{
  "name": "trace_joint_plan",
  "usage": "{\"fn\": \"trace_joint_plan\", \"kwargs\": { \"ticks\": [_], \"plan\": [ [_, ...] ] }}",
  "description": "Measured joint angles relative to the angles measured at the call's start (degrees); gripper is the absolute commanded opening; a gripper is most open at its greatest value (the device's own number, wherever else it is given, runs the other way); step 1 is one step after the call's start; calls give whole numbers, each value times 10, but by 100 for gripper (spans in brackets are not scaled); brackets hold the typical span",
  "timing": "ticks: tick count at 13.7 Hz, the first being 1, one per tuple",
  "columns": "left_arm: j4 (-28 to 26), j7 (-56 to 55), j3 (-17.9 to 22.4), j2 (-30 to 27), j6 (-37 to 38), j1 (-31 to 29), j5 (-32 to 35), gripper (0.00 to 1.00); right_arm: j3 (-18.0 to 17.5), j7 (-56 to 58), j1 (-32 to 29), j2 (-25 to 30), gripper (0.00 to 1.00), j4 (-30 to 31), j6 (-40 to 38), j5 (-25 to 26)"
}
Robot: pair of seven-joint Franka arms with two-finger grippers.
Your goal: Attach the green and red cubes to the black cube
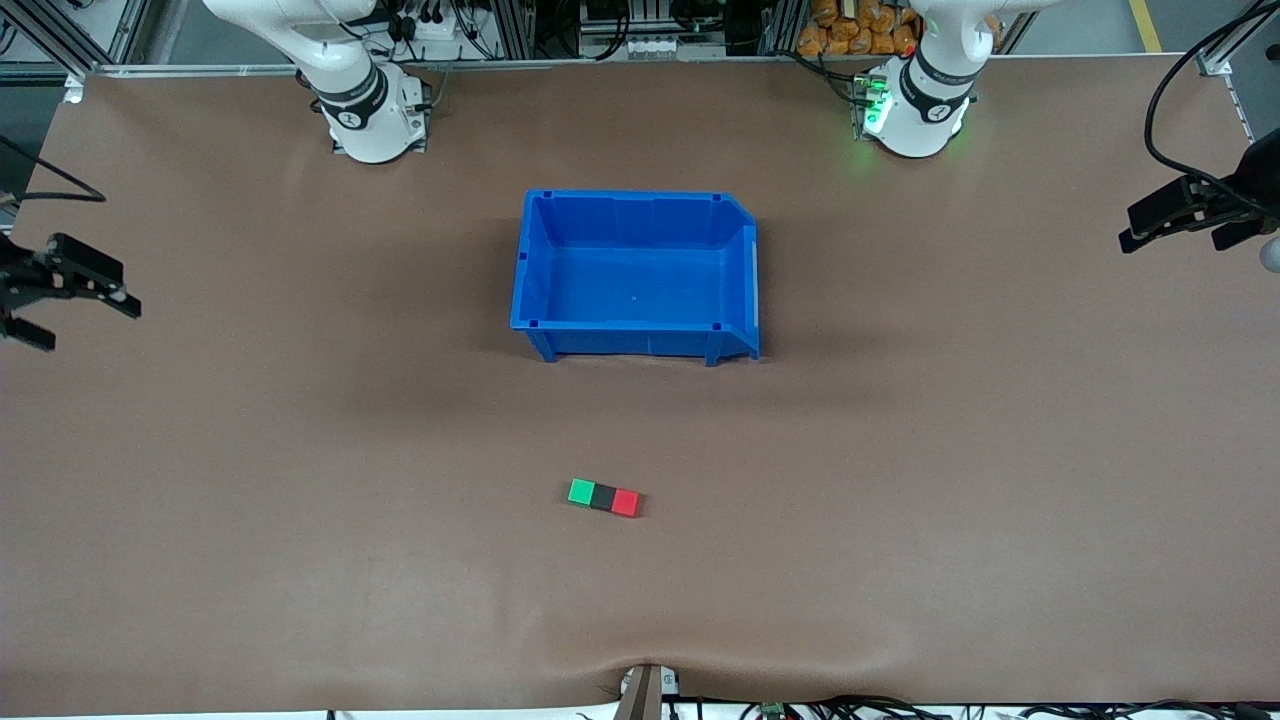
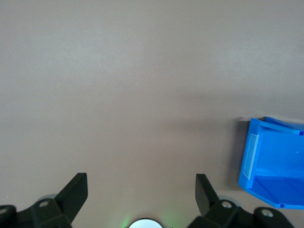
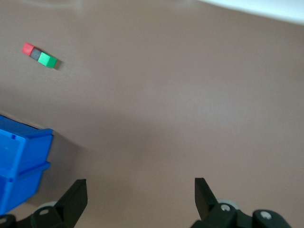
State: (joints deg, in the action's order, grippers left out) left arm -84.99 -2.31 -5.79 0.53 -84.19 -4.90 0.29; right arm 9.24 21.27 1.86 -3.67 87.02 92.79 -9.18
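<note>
Three cubes lie in one touching row on the table (image 1: 300, 560): green cube (image 1: 581, 491), black cube (image 1: 603, 496) in the middle, red cube (image 1: 626, 503). The row sits at 6 o'clock from the blue bin (image 1: 637, 275), nearer the front camera and well apart from it. Left gripper (image 1: 1170, 220), fingers spread and holding nothing, hangs over the left arm's end of the table. Right gripper (image 1: 70, 295), likewise spread and holding nothing, hangs over the right arm's end.
</note>
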Motion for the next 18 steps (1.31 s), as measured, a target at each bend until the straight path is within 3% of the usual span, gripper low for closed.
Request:
{"fn": "trace_joint_plan", "kwargs": {
  "ticks": [6, 10, 18],
  "plan": [
    [5, -1, -3, 0, -1, -1, 0, 100, 0, -188, -1, 38, 100, 0, -110, 58],
    [6, -1, -4, 0, -1, -4, 0, 100, -8, -207, 0, 43, 100, 4, -116, 92],
    [7, -1, -6, 0, -1, -5, 0, 100, -18, -208, 5, 45, 100, 4, -105, 91]
  ]
}}
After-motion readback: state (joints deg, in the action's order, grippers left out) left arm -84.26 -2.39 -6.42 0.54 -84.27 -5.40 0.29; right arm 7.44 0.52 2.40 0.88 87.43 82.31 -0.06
